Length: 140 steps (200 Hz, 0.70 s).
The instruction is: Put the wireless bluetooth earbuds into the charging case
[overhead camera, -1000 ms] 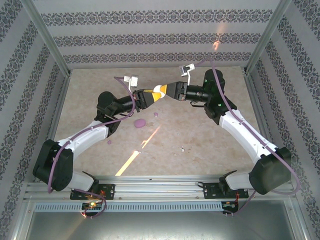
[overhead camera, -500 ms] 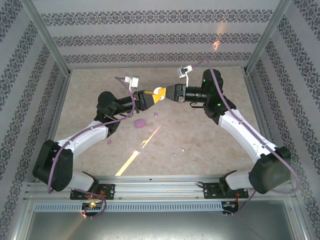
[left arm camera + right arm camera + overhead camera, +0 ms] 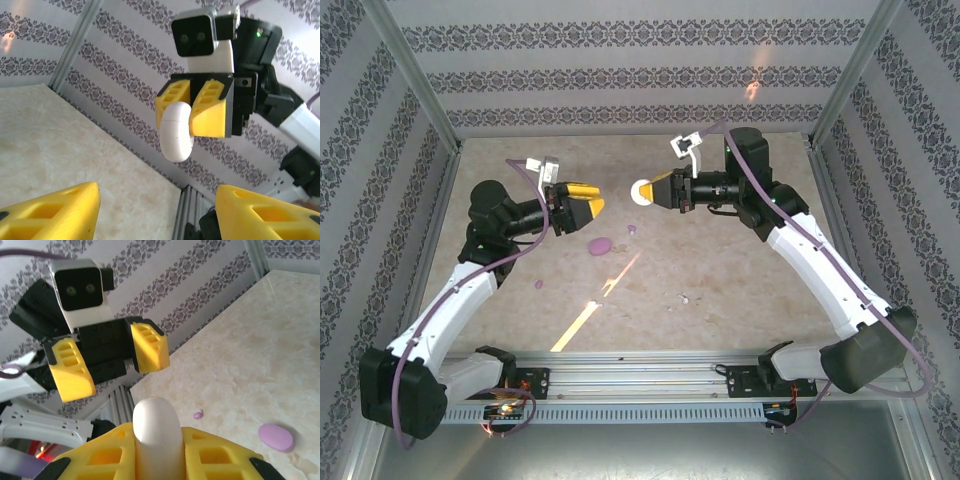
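The pink oval charging case [image 3: 600,245] lies shut on the table between the arms; it lies at the lower right [image 3: 276,436] in the right wrist view. One tiny lilac earbud [image 3: 631,229] rests just right of it, and it is small [image 3: 198,414] on the marble from the right wrist. Another earbud [image 3: 538,284] lies nearer the left arm. My right gripper [image 3: 653,190] is shut on a white round disc [image 3: 641,192], held in the air; the disc [image 3: 155,420] stands edge-on between the yellow fingers. My left gripper [image 3: 596,204] hangs open and empty, facing the disc [image 3: 177,132] across a gap.
A beige marble-look tabletop [image 3: 720,260] is boxed in by patterned walls and metal frame posts [image 3: 415,75]. A small white speck [image 3: 685,298] lies right of centre. An aluminium rail [image 3: 640,375] with the arm bases runs along the near edge.
Both grippers met at the white disc a second ago. The left gripper has opened, let go and drawn back to the left. The right gripper keeps the disc.
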Each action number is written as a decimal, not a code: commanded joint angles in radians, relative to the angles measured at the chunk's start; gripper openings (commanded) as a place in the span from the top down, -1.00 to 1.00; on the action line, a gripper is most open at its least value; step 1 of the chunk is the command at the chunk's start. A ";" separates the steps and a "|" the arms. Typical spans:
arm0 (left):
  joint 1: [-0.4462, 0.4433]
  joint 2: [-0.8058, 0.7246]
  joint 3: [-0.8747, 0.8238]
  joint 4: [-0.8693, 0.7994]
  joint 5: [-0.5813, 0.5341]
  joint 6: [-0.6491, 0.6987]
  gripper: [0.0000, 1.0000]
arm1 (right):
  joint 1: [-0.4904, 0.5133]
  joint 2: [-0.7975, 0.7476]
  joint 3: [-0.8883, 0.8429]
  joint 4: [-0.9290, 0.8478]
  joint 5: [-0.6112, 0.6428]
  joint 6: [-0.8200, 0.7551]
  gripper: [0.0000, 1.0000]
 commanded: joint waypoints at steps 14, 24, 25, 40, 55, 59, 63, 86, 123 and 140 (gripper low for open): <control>-0.028 -0.035 0.012 -0.087 0.029 0.131 -0.23 | 0.042 0.029 0.042 -0.021 -0.018 -0.096 0.78; -0.044 -0.024 0.011 -0.068 0.028 0.115 -0.19 | 0.051 0.040 0.047 -0.012 -0.025 -0.091 0.78; -0.046 -0.022 0.011 -0.065 0.028 0.114 -0.18 | 0.052 0.040 0.048 -0.011 -0.026 -0.091 0.78; -0.068 -0.005 0.002 -0.004 0.019 0.076 -0.18 | 0.063 0.054 0.057 -0.002 -0.037 -0.084 0.78; -0.085 0.018 -0.015 0.113 0.022 0.006 -0.17 | 0.070 0.057 0.059 0.006 -0.041 -0.081 0.78; -0.089 0.024 -0.020 0.152 0.026 -0.012 -0.17 | 0.070 0.056 0.058 0.010 -0.040 -0.079 0.78; -0.093 0.031 -0.023 0.187 0.030 -0.034 -0.17 | 0.070 0.056 0.055 0.014 -0.041 -0.077 0.79; -0.119 0.065 -0.014 0.253 0.051 -0.063 -0.16 | 0.072 0.046 0.032 0.053 -0.047 -0.051 0.79; -0.163 0.108 -0.008 0.264 0.046 -0.053 0.04 | 0.074 0.032 0.003 0.079 -0.054 -0.027 0.80; -0.166 0.114 -0.015 0.286 0.035 -0.063 0.14 | 0.074 0.025 -0.018 0.101 -0.055 -0.011 0.80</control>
